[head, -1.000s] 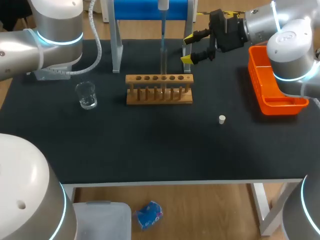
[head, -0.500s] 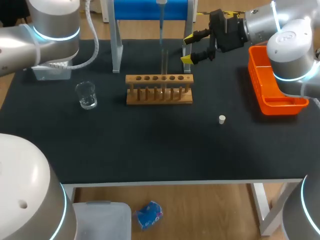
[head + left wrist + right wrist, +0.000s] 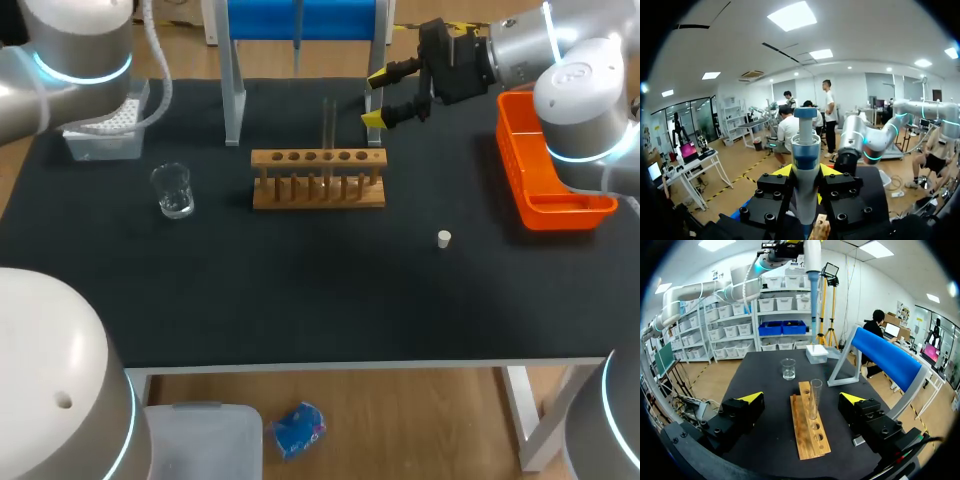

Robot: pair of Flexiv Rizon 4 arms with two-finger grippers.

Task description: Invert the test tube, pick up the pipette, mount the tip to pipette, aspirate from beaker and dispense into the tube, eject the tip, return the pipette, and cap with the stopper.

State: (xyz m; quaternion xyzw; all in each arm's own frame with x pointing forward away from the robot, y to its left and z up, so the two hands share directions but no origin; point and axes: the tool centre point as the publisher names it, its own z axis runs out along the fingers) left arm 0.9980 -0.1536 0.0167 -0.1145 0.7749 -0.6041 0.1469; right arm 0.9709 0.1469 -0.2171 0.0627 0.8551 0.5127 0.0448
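A clear test tube (image 3: 328,125) stands upright in the wooden rack (image 3: 318,180). The pipette (image 3: 297,35) hangs behind and left of the rack, before the blue stand, with only its thin lower end in the head view. In the left wrist view my left gripper (image 3: 805,172) is shut on the pipette (image 3: 805,150), its body upright between the fingers. My right gripper (image 3: 385,95) stands open behind the rack's right end, with nothing in it. From the right wrist, the right gripper (image 3: 801,398) faces the rack (image 3: 810,432) and tube (image 3: 815,397). The beaker (image 3: 173,190) is left of the rack. The white stopper (image 3: 444,238) lies front right.
A white tip box (image 3: 100,135) sits at the back left under my left arm. An orange bin (image 3: 545,190) stands at the right edge. The blue pipette stand (image 3: 300,20) with its grey legs is behind the rack.
My left arm has swung left and upward, carrying the pipette away from above the test tube. The right arm has not moved.
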